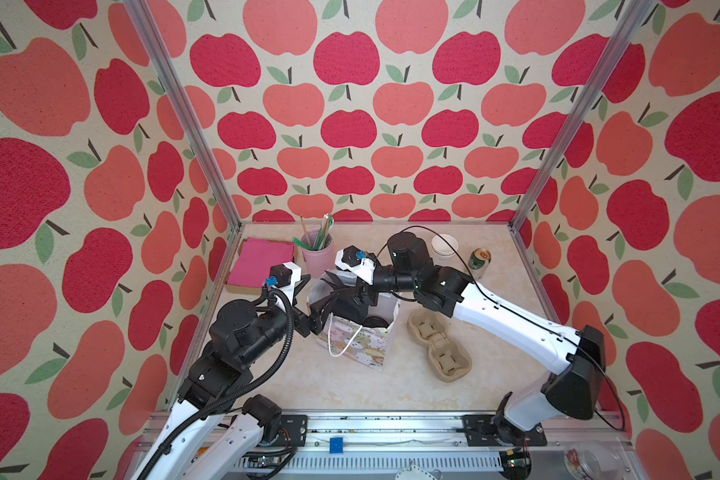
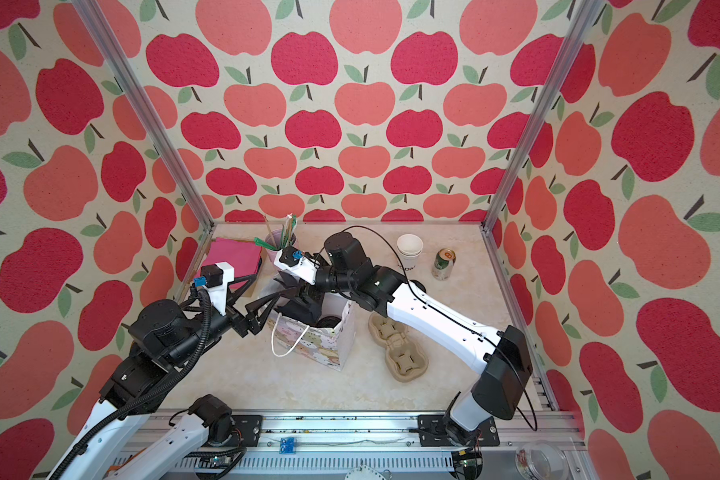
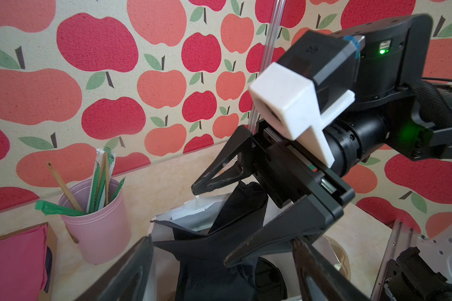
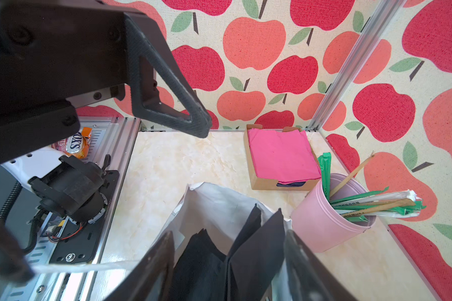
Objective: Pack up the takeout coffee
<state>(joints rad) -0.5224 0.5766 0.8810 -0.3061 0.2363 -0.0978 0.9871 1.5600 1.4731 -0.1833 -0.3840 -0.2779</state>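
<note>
The takeout coffee stands inside the cartoon-print gift bag. Only its round black lid shows; the cup body is hidden by the bag. A folded black napkin sticks up out of the bag beside it. My right gripper hangs open over the bag mouth, its fingers on either side of the napkin without pinching it. My left gripper is open at the bag's left rim, holding nothing.
A cardboard cup carrier lies right of the bag. At the back stand a stack of white cups, a green can, a pink cup of straws and a box of pink napkins.
</note>
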